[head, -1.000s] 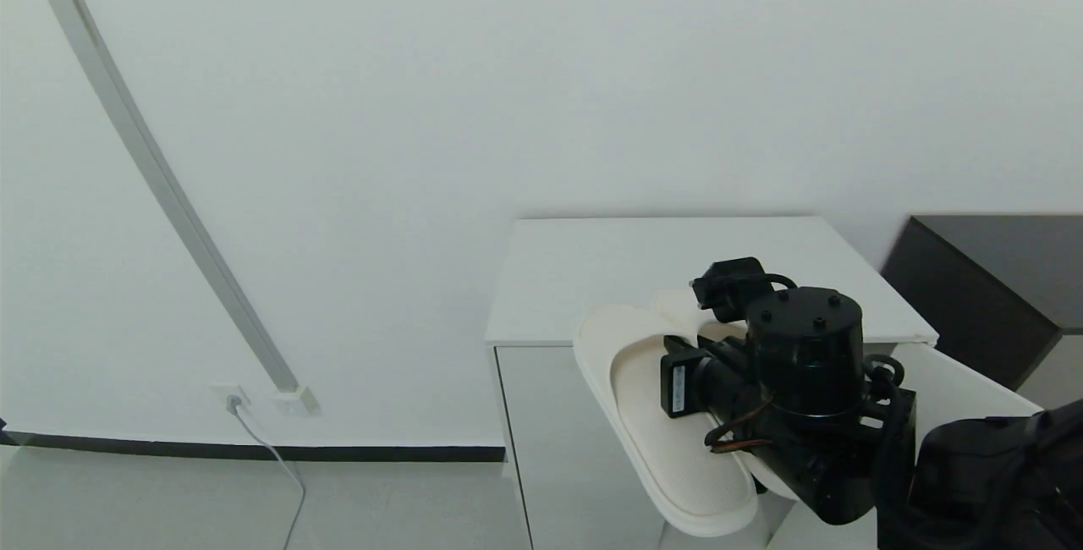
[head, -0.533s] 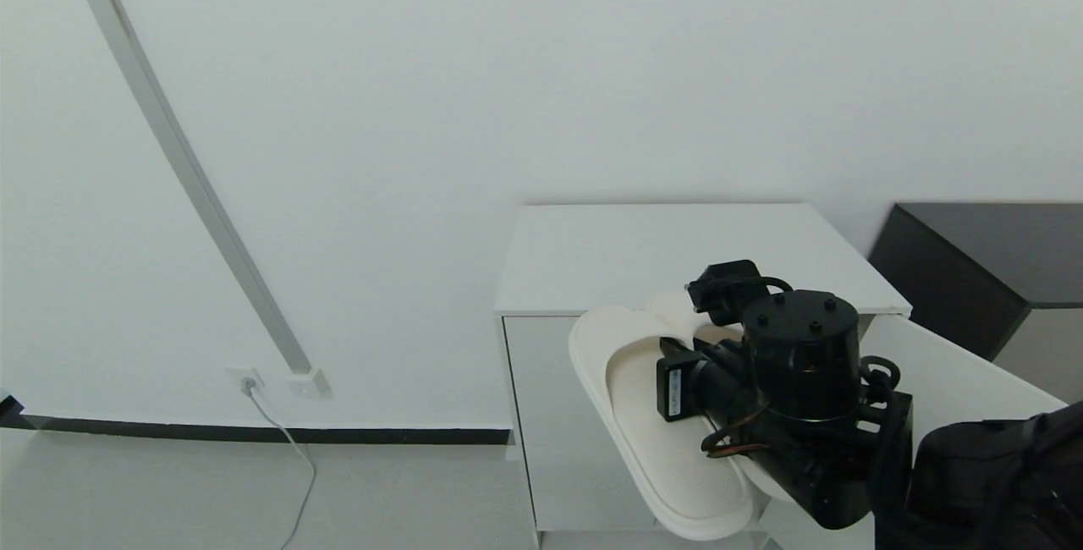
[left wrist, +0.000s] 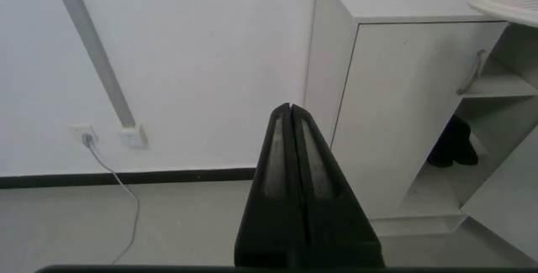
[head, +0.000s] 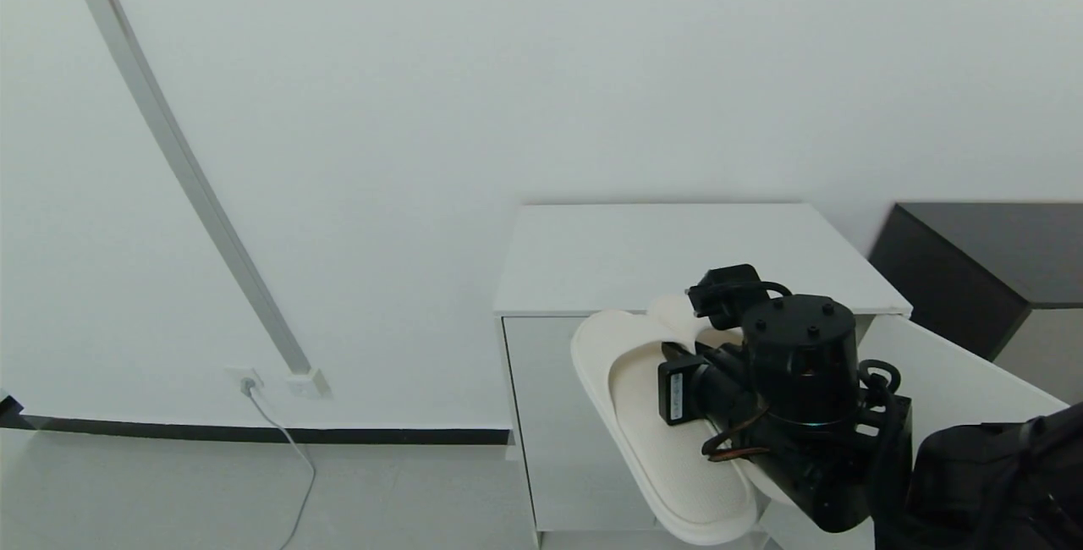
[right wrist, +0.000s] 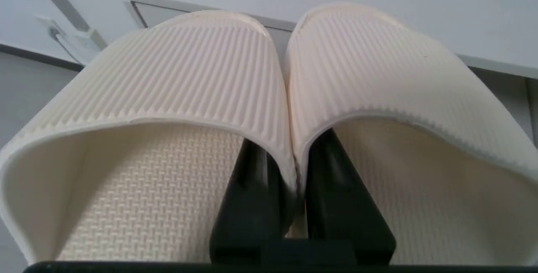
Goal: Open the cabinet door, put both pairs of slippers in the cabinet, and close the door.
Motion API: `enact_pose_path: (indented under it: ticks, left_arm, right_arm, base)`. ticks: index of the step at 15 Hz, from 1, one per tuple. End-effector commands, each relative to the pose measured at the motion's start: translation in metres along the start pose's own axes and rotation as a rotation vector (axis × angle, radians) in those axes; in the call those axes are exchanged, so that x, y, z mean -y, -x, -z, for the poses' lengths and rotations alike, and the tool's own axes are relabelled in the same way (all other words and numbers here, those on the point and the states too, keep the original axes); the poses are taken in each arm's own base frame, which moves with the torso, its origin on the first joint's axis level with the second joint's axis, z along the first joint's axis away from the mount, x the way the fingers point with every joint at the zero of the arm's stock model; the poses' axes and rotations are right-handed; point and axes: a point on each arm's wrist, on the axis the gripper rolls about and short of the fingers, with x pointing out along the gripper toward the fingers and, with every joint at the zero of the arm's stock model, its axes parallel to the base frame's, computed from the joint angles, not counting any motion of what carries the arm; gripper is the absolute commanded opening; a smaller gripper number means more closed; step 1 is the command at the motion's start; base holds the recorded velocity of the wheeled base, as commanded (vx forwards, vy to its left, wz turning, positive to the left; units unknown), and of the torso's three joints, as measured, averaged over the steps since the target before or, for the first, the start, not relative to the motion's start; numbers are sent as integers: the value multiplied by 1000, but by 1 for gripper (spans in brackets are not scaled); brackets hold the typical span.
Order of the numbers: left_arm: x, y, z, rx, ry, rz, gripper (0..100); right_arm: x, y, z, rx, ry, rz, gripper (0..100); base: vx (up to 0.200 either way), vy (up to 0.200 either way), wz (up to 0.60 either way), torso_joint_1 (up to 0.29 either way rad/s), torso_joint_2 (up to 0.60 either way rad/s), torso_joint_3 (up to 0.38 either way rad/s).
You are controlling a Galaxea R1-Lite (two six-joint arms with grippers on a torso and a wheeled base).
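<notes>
A pair of cream slippers [head: 643,398] hangs side by side in front of the white cabinet [head: 660,254], at the level of its top edge. My right gripper [right wrist: 290,181] is shut on the slippers [right wrist: 202,80], pinching their two inner walls together. The cabinet door [head: 956,372] stands open to the right. In the left wrist view the open cabinet [left wrist: 403,97] shows a shelf [left wrist: 504,84] and a dark pair of slippers [left wrist: 456,143] on the compartment floor below it. My left gripper [left wrist: 291,113] is shut on nothing, low and to the left of the cabinet.
A dark cabinet [head: 973,279] stands to the right of the white one. A grey conduit [head: 169,144] runs down the wall to a socket with a cable [head: 245,382] on the left. Open floor [left wrist: 168,223] lies left of the cabinet.
The head camera shifted a second ago, so the whole scene slid. Since half a second ago the right arm and the cream slippers have sunk very slightly.
</notes>
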Motion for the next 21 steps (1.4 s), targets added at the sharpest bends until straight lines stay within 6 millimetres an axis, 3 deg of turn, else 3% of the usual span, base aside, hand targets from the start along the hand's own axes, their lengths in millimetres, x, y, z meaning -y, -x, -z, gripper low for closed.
enact_pose_path:
  ticks: [1, 15, 21]
  left_arm:
    - [0, 0, 0, -2, 0, 0, 0]
    - [0, 0, 0, -1, 0, 0, 0]
    - [0, 0, 0, -1, 0, 0, 0]
  right_arm:
    - [-1, -2, 4, -10, 6, 2, 0]
    - [0, 16, 4, -12, 19, -28, 0]
    - [2, 18, 8, -16, 22, -35, 0]
  base:
    - [0, -200, 0, 2, 2, 2]
    - [0, -200, 0, 4, 1, 3]
    - [0, 0, 0, 0, 0, 0]
